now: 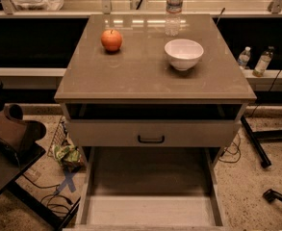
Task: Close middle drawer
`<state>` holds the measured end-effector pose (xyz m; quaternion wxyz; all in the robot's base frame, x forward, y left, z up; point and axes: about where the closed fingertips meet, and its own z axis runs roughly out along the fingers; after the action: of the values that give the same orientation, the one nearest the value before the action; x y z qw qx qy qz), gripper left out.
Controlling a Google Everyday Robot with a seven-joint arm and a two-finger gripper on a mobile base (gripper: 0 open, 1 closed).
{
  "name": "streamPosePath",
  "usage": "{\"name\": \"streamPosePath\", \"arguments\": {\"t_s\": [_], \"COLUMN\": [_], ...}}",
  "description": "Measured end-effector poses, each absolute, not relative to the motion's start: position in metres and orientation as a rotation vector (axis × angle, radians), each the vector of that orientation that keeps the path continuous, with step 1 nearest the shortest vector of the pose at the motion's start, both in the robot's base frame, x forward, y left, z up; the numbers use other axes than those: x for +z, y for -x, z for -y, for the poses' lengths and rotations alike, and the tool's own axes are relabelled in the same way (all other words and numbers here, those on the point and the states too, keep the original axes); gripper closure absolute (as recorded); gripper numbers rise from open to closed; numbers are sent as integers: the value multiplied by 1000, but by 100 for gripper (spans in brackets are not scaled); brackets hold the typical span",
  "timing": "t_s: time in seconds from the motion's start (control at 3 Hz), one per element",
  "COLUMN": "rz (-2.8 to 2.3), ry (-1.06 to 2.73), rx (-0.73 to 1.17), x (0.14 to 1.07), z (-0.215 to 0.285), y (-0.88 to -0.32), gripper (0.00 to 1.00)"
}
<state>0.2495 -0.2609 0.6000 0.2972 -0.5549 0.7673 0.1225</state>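
Cabinet (150, 81) centre frame. The middle drawer (150, 211) is pulled fully out toward 6 o'clock, pale floor bare, below the handled drawer front (107, 133). On top, white bowl (184, 53) at 1 o'clock, apple (111, 40) at 11, water bottle (174, 4) at 12. Gripper out of frame, so its state cannot be told.

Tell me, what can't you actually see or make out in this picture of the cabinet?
- End effector: nowhere in the camera view, outside the frame.
- Middle drawer: front panel cut off by the bottom edge.
- Handled drawer: inside hidden behind its closed front.
- Water bottle: label too small to read.
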Motion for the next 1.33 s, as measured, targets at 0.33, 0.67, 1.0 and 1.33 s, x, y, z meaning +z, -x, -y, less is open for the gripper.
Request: {"name": "streamPosePath", "arguments": {"t_s": [0.33, 0.67, 1.0, 1.33], "rz": [-1975, -1936, -1914, -1894], "ry": [1412, 1359, 1325, 1311], "rx": [365, 434, 511, 588], "x": [553, 511, 476, 447], "z": [269, 268, 256, 239], "y": [-245, -237, -230, -228], "gripper": [100, 100, 100, 100]}}
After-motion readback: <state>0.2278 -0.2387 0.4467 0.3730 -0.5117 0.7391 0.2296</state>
